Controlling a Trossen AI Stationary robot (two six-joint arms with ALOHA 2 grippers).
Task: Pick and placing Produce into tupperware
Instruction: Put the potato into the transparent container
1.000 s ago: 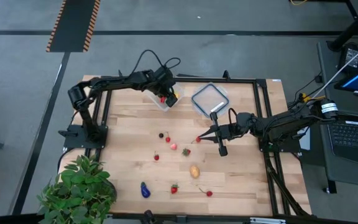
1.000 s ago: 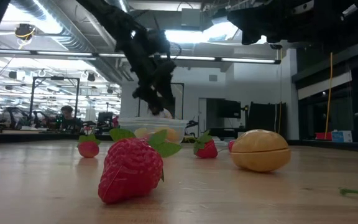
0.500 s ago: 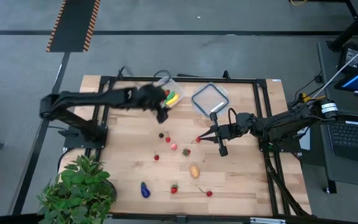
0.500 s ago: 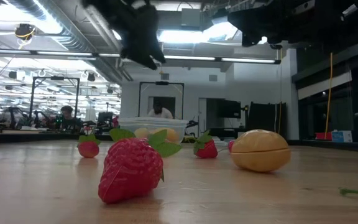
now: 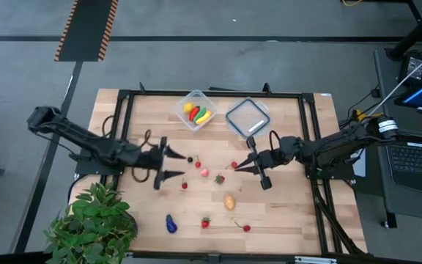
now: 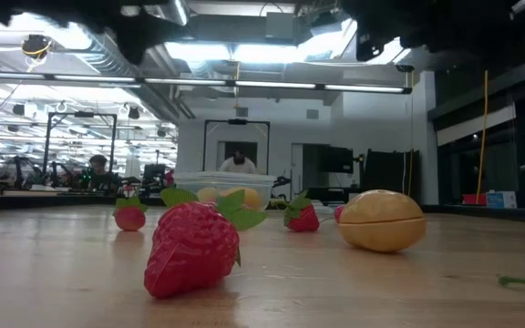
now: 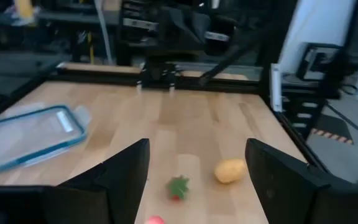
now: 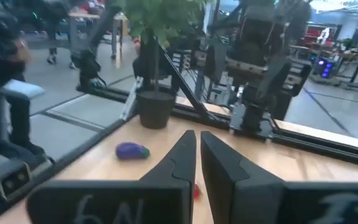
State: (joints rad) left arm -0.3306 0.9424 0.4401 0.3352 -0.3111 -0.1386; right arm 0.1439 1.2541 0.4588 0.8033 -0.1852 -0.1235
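Note:
The clear tub (image 5: 196, 114) stands at the table's far middle with yellow, red and green pieces in it. Loose produce lies mid-table: a dark berry (image 5: 190, 158), red berries (image 5: 198, 164), a strawberry (image 5: 219, 178), a yellow-orange piece (image 5: 229, 201) and a purple piece (image 5: 171, 224). My left gripper (image 5: 176, 163) is open and empty, just left of the dark berry, pointing toward the table's right. My right gripper (image 5: 243, 167) is shut, pointing left above a small red berry (image 5: 234, 164). My right gripper has its fingertips well above the small red berry. In the right wrist view a red bit (image 8: 196, 190) shows in the thin slit between the shut fingers. Whether the fingers touch or hold it, I cannot tell.
The flat lid (image 5: 247, 117) lies right of the tub. A potted plant (image 5: 94, 220) stands at the near left corner. In the low view a strawberry (image 6: 194, 246) and the yellow piece (image 6: 381, 220) lie close. A black frame rims the table.
My left gripper has left the tub and swung toward the table's near edge, turning until it points toward the table's right edge, beside the loose berries. The tub, covered by the gripper before, now shows its red, yellow and green pieces.

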